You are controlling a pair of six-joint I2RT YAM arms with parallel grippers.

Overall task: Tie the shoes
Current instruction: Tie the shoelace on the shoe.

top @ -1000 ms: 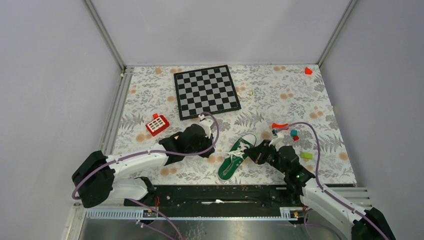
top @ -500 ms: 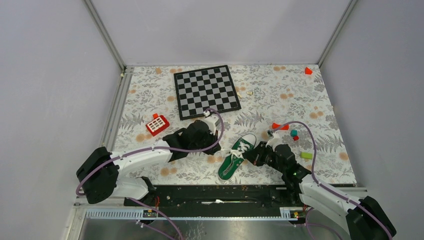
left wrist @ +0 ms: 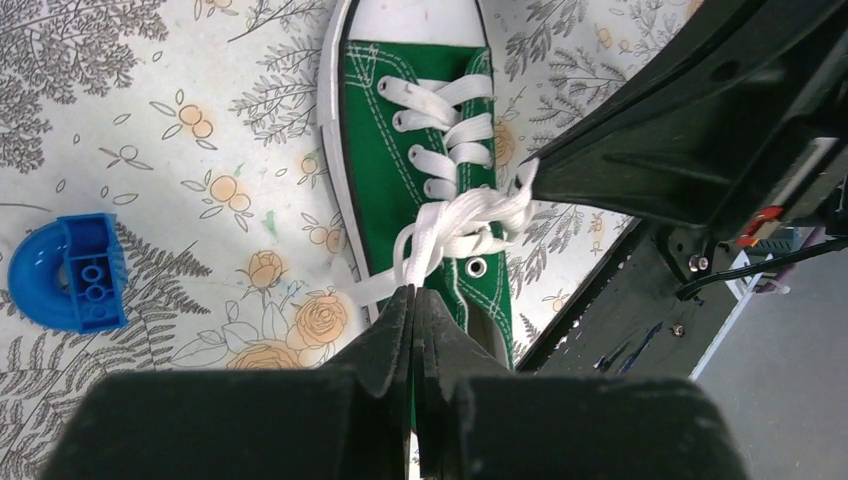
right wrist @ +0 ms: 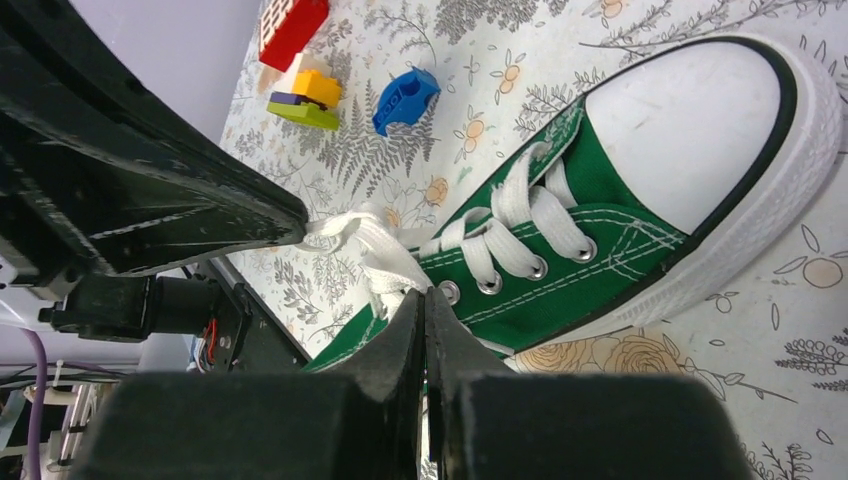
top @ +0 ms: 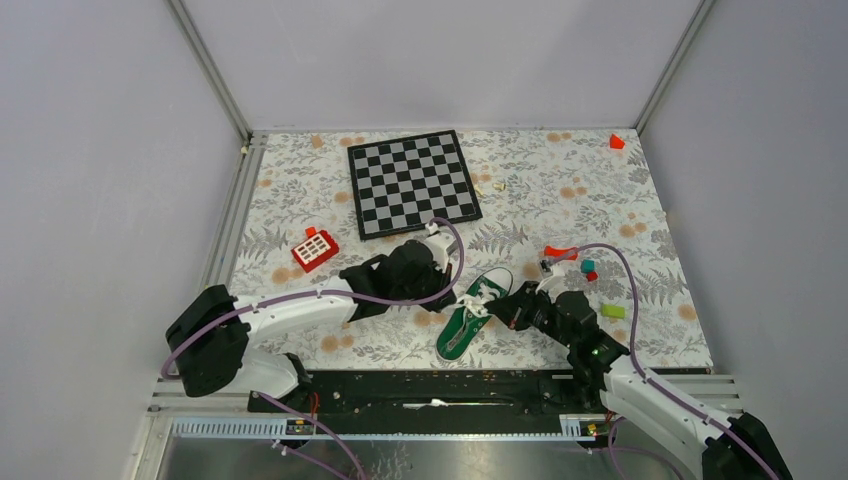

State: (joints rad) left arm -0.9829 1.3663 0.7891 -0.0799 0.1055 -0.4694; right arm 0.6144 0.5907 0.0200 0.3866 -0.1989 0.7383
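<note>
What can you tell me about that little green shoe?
The shoe is a green canvas sneaker with white sole and toe cap, metal eyelets, dark inside. It lies sole down on the flowered table, toe away from the arms. Its white laces are loosely crossed; the left gripper and right gripper each pinch one strand.

The sneaker [top: 474, 313] lies on the surface [top: 560, 200] near the front middle, toe pointing away and a little right, heel toward the arms. The left pincer [left wrist: 412, 292] is just left of it and the right pincer [right wrist: 424, 292] just right, each tip touching the laces [left wrist: 470, 215]. The chessboard [top: 413, 183] lies behind, left of centre. A brick [top: 314, 249] lies before the board's near left corner. An arch block [left wrist: 70, 272] lies left of the sneaker. Small blocks [top: 588, 267] lie right of the toe, and another block [top: 613, 311] lies right of the right pincer. A wedge [top: 617, 141] sits in the far right corner.
</note>
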